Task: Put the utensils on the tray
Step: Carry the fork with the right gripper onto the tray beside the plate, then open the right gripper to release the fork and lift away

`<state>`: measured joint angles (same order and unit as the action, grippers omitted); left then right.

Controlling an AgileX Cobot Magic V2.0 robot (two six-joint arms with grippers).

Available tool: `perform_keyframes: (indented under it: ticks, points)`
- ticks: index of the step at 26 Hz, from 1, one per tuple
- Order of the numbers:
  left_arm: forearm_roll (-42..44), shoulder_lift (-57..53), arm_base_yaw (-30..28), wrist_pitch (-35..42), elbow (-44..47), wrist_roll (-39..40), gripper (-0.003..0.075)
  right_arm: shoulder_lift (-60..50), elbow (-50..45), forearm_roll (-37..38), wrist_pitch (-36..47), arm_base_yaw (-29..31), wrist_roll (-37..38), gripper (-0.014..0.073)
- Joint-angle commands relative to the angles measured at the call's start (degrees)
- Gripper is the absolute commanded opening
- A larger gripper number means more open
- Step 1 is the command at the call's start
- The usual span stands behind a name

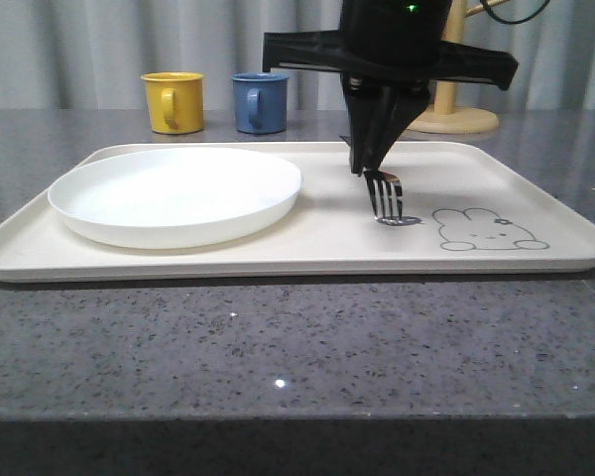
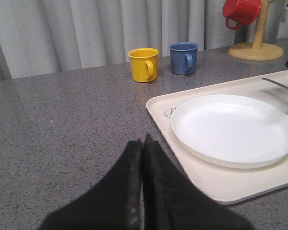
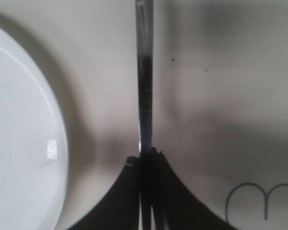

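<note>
The right hand (image 1: 369, 169) grips the fork (image 1: 385, 198), tines touching the tray (image 1: 535, 188) at the plate's (image 1: 178, 193) three o'clock. Lower the handle flat before letting go. The left hand (image 2: 143, 158) is clenched, empty, over the surface (image 2: 62, 120)

Shiny silver fork (image 1: 385, 198) w/ tines down, tips touching cream tray (image 1: 535, 188) beside grey rabbit drawing. Tray lies flat on grey countertop, low rim, rounded corners.

A shiny metal fork (image 1: 385, 198) is held upright on a smooth cream plastic tray (image 1: 535, 193), beside a glossy white plate (image 1: 176, 193), on speckled grey stone-like table (image 1: 278, 347).
</note>
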<state>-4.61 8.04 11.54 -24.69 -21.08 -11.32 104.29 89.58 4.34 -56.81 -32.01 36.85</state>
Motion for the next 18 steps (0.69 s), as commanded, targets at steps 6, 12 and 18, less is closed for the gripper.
perform_keyframes:
  ticks: [6, 12, 18]
  points:
    - [-0.69, 0.58, -0.01, 4.85, -1.61, 0.46, -0.0018, 0.11, 1.99, 0.49, 2.12, 0.06, 0.42, -0.0004]
    - [-0.69, 0.58, -0.01, 4.85, -1.61, 0.46, -0.0018, 0.73, 1.99, 0.49, 2.25, 0.06, 0.54, 0.0091]
    - [-0.69, 0.58, -0.01, 4.85, -1.61, 0.46, -0.0018, 0.20, 2.91, 0.42, 1.49, 0.12, 0.54, 0.0276]
